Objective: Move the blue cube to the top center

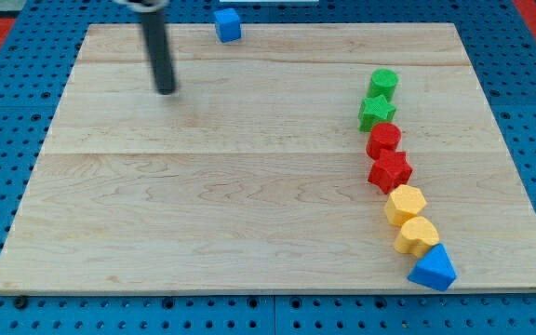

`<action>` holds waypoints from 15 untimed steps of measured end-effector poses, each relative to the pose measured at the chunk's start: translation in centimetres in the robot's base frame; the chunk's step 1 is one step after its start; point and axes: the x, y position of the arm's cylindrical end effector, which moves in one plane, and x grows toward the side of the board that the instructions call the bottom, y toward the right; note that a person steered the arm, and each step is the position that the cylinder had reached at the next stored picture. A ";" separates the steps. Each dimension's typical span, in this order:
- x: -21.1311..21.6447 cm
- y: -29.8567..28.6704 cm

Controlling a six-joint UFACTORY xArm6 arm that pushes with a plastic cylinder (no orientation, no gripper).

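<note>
The blue cube (228,25) sits at the top edge of the wooden board (212,186), a little left of the middle. My tip (165,91) is on the board to the lower left of the cube, clearly apart from it. The dark rod rises from the tip toward the view's top.
A curved line of blocks runs down the view's right: a green cylinder (383,83), a green star (376,113), a red cylinder (383,140), a red star (390,171), a yellow hexagon (405,204), a yellow heart (417,235) and a blue triangle (434,270). A blue pegboard (7,112) surrounds the board.
</note>
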 end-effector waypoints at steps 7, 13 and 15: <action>-13.8 0.0; -12.2 5.1; -13.8 5.3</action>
